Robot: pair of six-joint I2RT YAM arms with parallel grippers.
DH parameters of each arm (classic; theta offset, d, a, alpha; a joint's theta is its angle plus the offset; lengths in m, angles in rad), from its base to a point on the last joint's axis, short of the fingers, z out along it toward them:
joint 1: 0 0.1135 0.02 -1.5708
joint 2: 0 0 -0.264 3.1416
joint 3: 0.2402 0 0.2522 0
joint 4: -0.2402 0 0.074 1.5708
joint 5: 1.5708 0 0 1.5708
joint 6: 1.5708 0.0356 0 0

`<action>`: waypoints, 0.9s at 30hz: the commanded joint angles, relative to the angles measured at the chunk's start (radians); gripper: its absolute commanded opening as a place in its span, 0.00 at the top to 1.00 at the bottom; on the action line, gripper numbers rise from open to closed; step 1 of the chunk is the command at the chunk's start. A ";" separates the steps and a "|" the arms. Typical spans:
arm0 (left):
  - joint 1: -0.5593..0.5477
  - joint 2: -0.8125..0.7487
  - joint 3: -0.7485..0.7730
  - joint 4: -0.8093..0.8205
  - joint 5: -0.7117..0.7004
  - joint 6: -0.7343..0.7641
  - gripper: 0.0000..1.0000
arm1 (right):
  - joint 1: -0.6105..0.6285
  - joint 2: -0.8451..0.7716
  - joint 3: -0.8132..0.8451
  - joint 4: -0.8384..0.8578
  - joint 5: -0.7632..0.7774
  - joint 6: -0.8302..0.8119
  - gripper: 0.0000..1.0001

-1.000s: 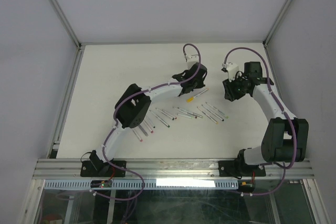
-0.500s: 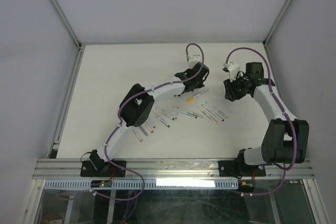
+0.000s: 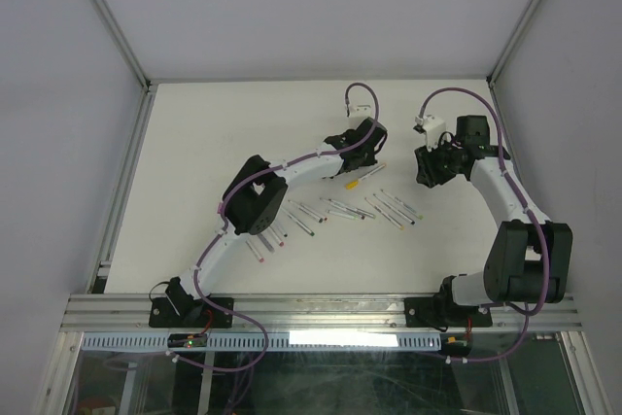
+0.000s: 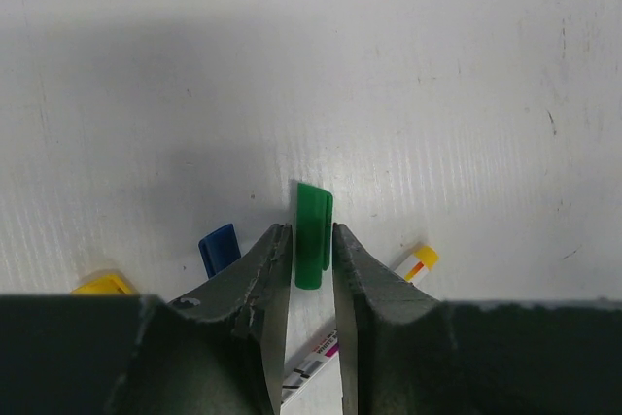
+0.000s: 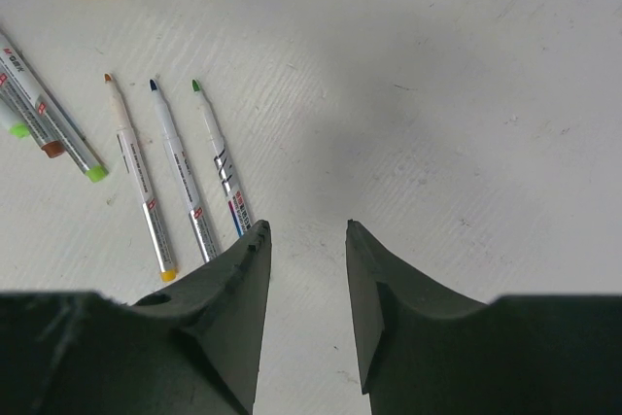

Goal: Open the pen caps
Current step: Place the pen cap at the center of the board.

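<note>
Item: green cap [image 4: 313, 209], mid-surface [image 4: 457, 65], toward the far edge. It sits between the narrow jaws of the left tool [image 4: 312, 232]; gripped or merely flanked, cannot tell. Right tool [image 5: 306, 240]: half-wide, empty. Handling: widen fully, then lift straight, so the cap is not dragged.

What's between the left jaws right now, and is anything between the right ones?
Left wrist view: a green cap sits between the left gripper's jaws; contact is unclear. Right wrist view: only bare table between the right gripper's open jaws.
</note>
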 commanded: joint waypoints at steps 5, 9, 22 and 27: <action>0.000 -0.013 0.039 0.012 0.020 0.017 0.75 | -0.010 -0.035 0.004 0.040 -0.027 0.014 0.61; 0.000 -0.028 0.043 0.012 0.022 0.023 0.75 | -0.011 -0.035 0.005 0.040 -0.028 0.014 0.61; -0.002 -0.285 -0.119 0.163 0.057 0.146 0.69 | -0.013 -0.099 -0.017 0.067 -0.102 -0.001 0.61; -0.002 -0.517 -0.419 0.344 0.093 0.239 0.68 | -0.015 -0.136 -0.038 0.080 -0.231 -0.040 0.61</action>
